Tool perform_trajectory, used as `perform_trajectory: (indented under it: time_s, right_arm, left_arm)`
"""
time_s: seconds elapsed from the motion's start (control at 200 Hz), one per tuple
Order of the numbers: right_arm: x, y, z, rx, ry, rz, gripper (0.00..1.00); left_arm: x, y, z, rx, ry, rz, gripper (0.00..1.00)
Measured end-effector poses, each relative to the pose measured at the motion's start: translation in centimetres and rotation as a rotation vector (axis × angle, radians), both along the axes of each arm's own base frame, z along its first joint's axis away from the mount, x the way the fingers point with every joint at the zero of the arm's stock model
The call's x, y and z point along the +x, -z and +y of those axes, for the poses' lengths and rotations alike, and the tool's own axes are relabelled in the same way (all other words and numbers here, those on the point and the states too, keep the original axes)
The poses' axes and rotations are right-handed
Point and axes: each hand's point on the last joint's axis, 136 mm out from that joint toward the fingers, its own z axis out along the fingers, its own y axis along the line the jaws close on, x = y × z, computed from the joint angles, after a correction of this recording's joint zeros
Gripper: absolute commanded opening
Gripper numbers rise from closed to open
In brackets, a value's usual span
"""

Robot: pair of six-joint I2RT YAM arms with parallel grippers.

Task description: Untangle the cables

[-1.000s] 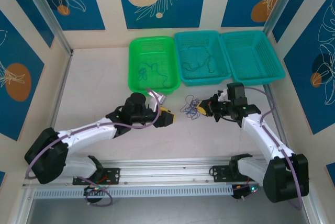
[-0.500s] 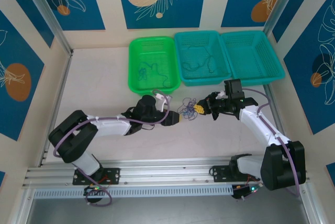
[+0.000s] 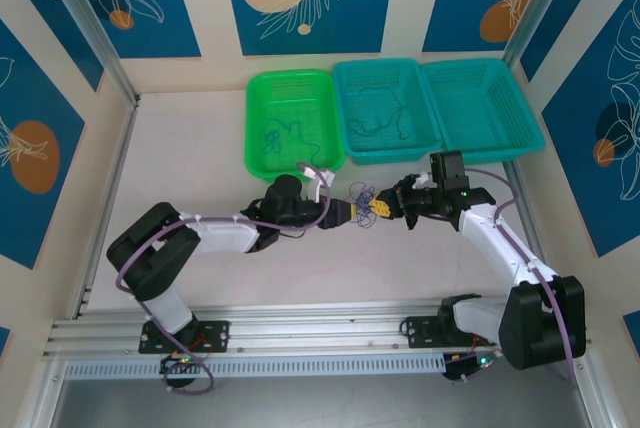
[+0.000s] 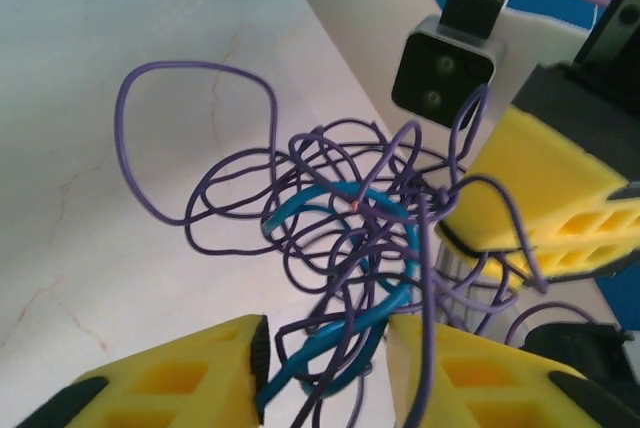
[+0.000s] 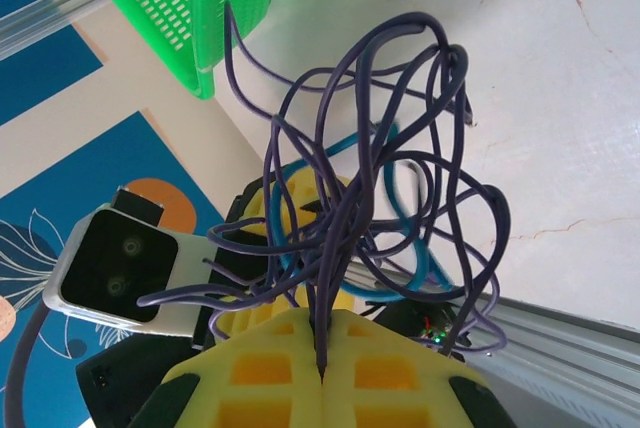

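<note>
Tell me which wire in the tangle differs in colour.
The bright blue wire, curving through the middle; the rest of the tangle is purple.

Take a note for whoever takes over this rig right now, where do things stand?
Right gripper: shut on the cable tangle, between the two arms.
Left gripper: open, jaws either side of purple and teal strands.
Done: loose cables lie in the green basket and middle teal basket.
To do: close, pull the tangle apart, sort the strands.
</note>
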Motion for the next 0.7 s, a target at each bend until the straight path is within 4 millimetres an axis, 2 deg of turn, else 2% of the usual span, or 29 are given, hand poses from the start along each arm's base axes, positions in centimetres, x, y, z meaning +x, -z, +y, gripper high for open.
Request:
perform_trajectory:
  time_s: [0.145,0.28,0.46,0.7]
  right_arm:
    - [0.1,-0.2,-0.3,0.000,0.013,-0.005,0.00]
    - [0.4,0.1,-1.5,-0.001,0.058,-0.004,0.00]
    - [0.7,0.9,-4.5,-0.004,0.154,0.012,0.00]
    - [1.3,1.9,-10.2,-0.070,0.314,-0.004,0.00]
  left_arm:
    - [0.0,-0.1,0.0,-0.006,-0.004,0.005,0.14]
    - [0.0,-0.2,0.1,-0.005,-0.008,0.003,0.00]
    - [-0.6,-1.0,0.8,0.002,-0.014,-0.023,0.00]
    - [-0.9,0.1,4.1,0.075,-0.082,-0.020,0.00]
